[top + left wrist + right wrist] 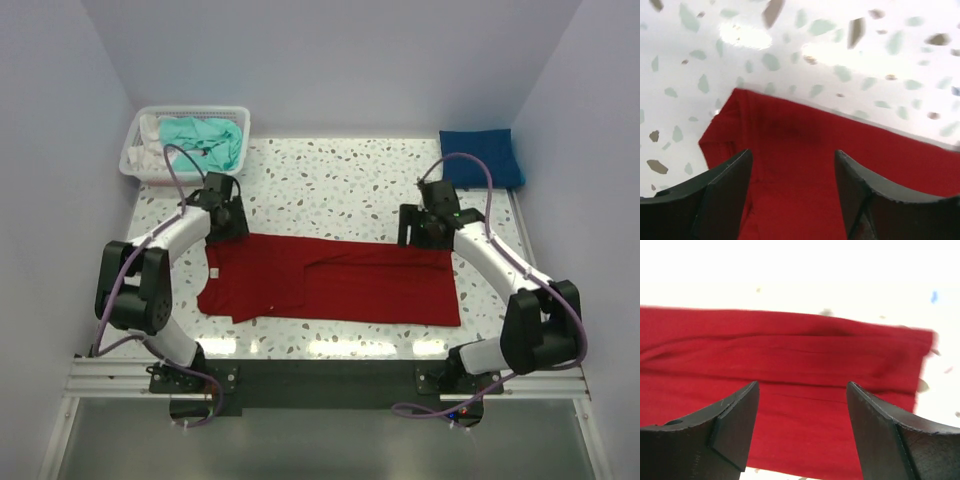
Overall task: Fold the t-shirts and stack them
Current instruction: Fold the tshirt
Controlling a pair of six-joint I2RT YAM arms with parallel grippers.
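Note:
The deep red t-shirt [330,280] lies flat across the middle of the table, partly folded lengthwise. It fills the lower part of the left wrist view [805,165] and the middle of the right wrist view [790,365]. My left gripper [228,215] is open just above the shirt's far left corner [792,155]. My right gripper [425,228] is open just above its far right edge [802,385]. The folded royal blue t-shirt [481,157] lies at the far right. The teal t-shirt [205,140] lies crumpled in the basket.
A white mesh basket [135,160] stands at the far left corner, holding the teal shirt and a white cloth [150,130]. The speckled table [330,190] is walled on three sides. Purple cables loop off both arms.

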